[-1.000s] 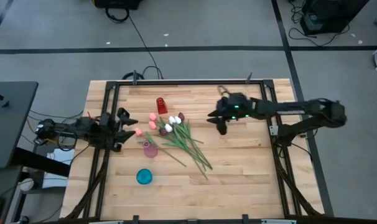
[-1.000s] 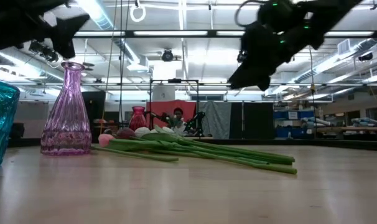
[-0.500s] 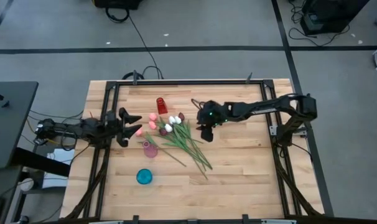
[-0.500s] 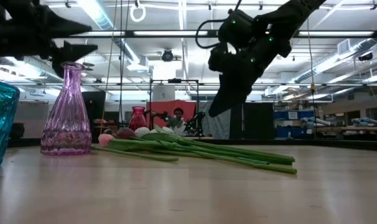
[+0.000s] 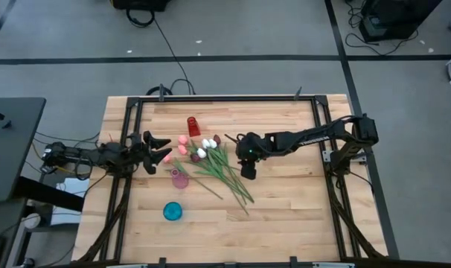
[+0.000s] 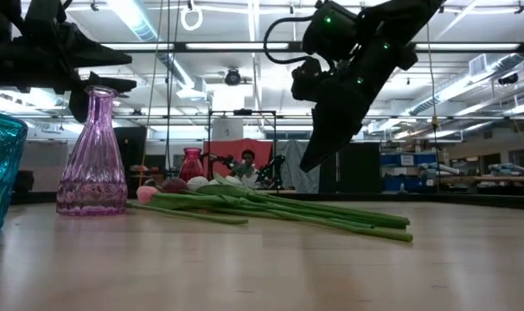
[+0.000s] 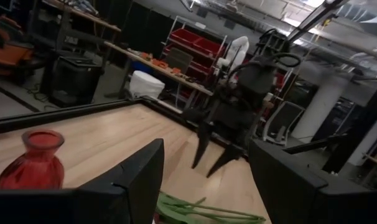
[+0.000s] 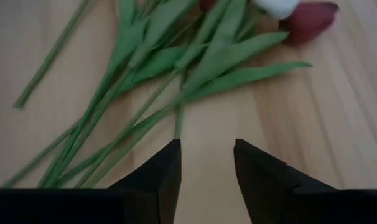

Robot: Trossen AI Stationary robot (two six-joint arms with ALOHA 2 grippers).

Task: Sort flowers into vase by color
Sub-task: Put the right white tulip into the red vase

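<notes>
1. Your table (image 5: 285, 201) carries the whole job: three vases on its left half and the flowers in one heap near the middle.
2. The right gripper (image 5: 248, 168) hangs above the heap's right edge, pointing down, its two fingers parted with nothing between them. The left gripper (image 5: 155, 144) waits at the left side near the pink vase (image 5: 180, 179), jaws wide and empty.
3. The vases stand apart: a red vase (image 5: 193, 125) toward the far edge, the pink one beside the flower heads, a blue vase (image 5: 173, 211) nearest you. None visibly holds a flower.
4. The flowers (image 5: 214, 165) lie flat, stems crossing and fanned toward the lower right, heads bunched at the upper left.
5. Smallest: a maroon tulip (image 8: 308, 20) lies at the heap's edge, its stem and leaves (image 8: 207, 71) just ahead of the right fingers.
6. You look to be at the first pick. Next, lower onto one stem only, where it clears its neighbours, and close.
</notes>
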